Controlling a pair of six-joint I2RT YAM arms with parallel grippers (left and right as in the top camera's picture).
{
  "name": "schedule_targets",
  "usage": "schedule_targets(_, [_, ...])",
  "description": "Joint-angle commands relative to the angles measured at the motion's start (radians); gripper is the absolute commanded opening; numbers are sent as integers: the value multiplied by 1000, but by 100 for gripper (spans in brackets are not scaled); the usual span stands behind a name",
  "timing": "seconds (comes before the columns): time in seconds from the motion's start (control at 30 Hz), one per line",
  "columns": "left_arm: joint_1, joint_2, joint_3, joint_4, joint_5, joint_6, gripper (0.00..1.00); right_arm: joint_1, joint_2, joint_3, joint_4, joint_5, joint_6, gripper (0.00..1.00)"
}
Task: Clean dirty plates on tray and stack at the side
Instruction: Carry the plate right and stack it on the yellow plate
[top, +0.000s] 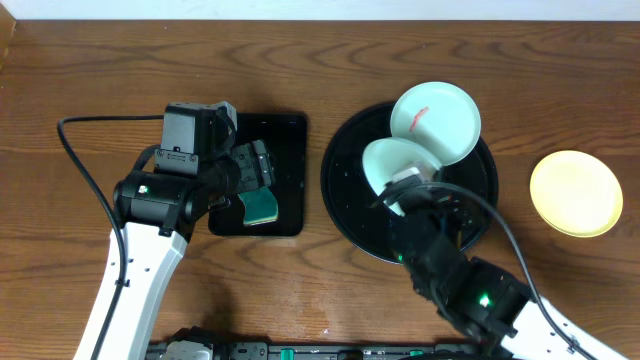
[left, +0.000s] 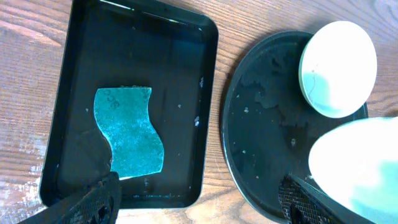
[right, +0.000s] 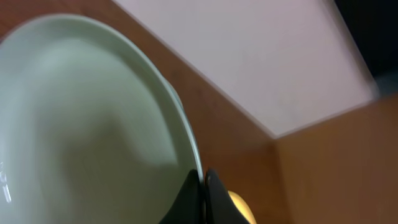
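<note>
The round black tray (top: 345, 190) holds a mint-white plate (top: 440, 120) with a red smear at its far rim. My right gripper (top: 405, 185) is shut on the rim of a second mint-white plate (top: 385, 160) and holds it tilted above the tray; in the right wrist view the plate (right: 87, 124) fills the left, with the jaws (right: 203, 180) pinching its edge. The pale yellow plate (top: 575, 193) lies on the table to the right. My left gripper (top: 250, 170) is open above the rectangular tray, over the sponge (left: 127, 130).
A small rectangular black tray (top: 290, 135) lies left of the round tray with a green sponge (top: 262, 206) in it. Both trays show in the left wrist view (left: 205, 74) (left: 249, 137). The wooden table (top: 80, 70) extends on all sides.
</note>
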Motion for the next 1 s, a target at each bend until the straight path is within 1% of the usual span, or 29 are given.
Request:
schedule_targets(0.0, [2,-4,16,-1,5,10,82,-103,35,15,-28,-133,240,1])
schedule_targets(0.07, [2,-4,16,-1,5,10,82,-152,31,18,-31,-151,273,1])
schedule_targets(0.13, [2,-4,16,-1,5,10,82,-206,9,24,-23,-165,351,1])
schedule_targets(0.17, [2,-4,16,-1,5,10,82,-241,-3,25,-15,-204,385,1])
schedule_targets(0.23, [2,-4,16,-1,5,10,82,-342,-22,25,-7,-369,441,1])
schedule_targets(0.27, [2,-4,16,-1,5,10,82,-441,-35,25,-16,-539,497,1])
schedule_targets(0.3, [2,-4,16,-1,5,10,82,-525,-40,25,-29,-663,541,1])
schedule_targets(0.4, [2,-4,16,-1,5,10,82,-729,-46,25,-69,-892,597,1])
schedule_targets(0.47, [2,-4,16,-1,5,10,82,-882,-45,25,-98,-992,616,1])
schedule_targets(0.53, [2,-4,16,-1,5,10,82,-1003,-45,25,-115,-1037,617,1])
schedule_targets(0.67, [2,-4,16,-1,5,10,82,-1230,-35,25,-132,-1030,618,1])
schedule_targets(0.8, [2,-4,16,-1,5,10,82,-1402,27,25,-114,-946,669,1])
schedule_targets(0.97, [2,-4,16,-1,5,10,82,-1547,181,25,-42,-922,756,1])
